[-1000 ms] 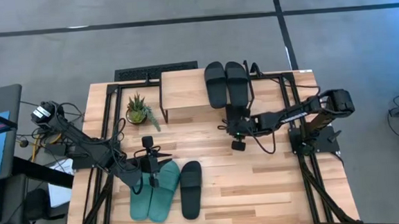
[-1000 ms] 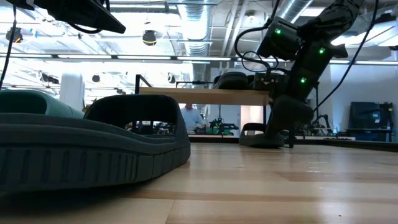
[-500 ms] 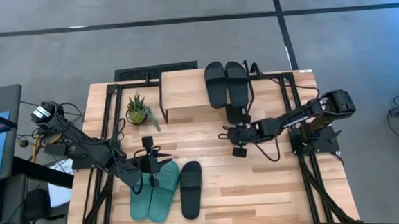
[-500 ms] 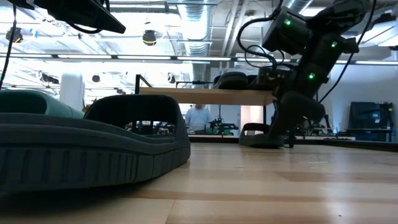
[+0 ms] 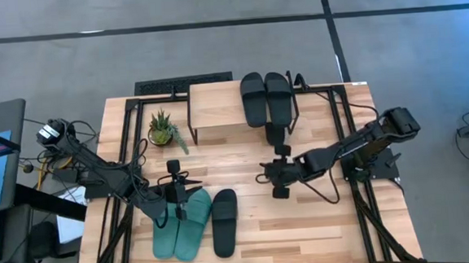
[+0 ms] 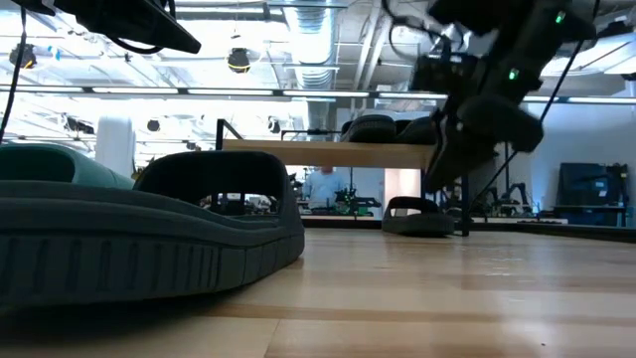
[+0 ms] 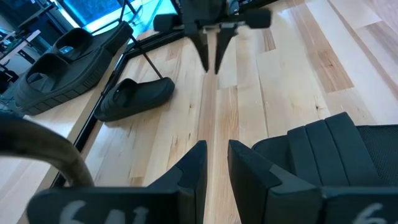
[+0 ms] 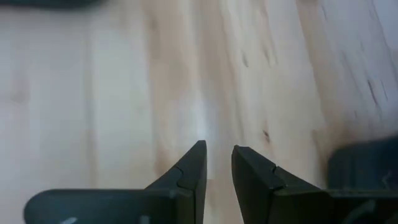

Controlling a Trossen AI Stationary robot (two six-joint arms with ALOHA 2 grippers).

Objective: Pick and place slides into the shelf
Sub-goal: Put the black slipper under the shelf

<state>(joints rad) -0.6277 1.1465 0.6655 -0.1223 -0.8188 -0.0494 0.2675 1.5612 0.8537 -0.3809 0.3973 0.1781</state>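
The shelf [image 5: 217, 110] stands at the table's far side, and one black pair [image 5: 265, 97] lies on its top board. A third black slide [image 5: 277, 134] rests sole-down on the table at the shelf's near right foot. The teal pair [image 5: 180, 224] and one more black slide [image 5: 224, 222] lie side by side near the table's near edge. My left gripper [image 5: 177, 205] is slightly open and hangs well above the teal pair's far ends. My right gripper [image 5: 271, 175] is slightly open, points down over bare wood mid-table [image 8: 217, 150], and stands clear of every slide.
A small potted plant [image 5: 163, 129] stands left of the shelf, and a black slotted bar [image 5: 183, 84] lies along the far edge. Bare wood [image 5: 330, 223] lies to the right of the near slides. A person shows far off in the room behind the table.
My right gripper has drawn away from the black slide at the shelf's foot, moving toward the table's near edge and a little left, and it has risen. That slide stays on the table where it was.
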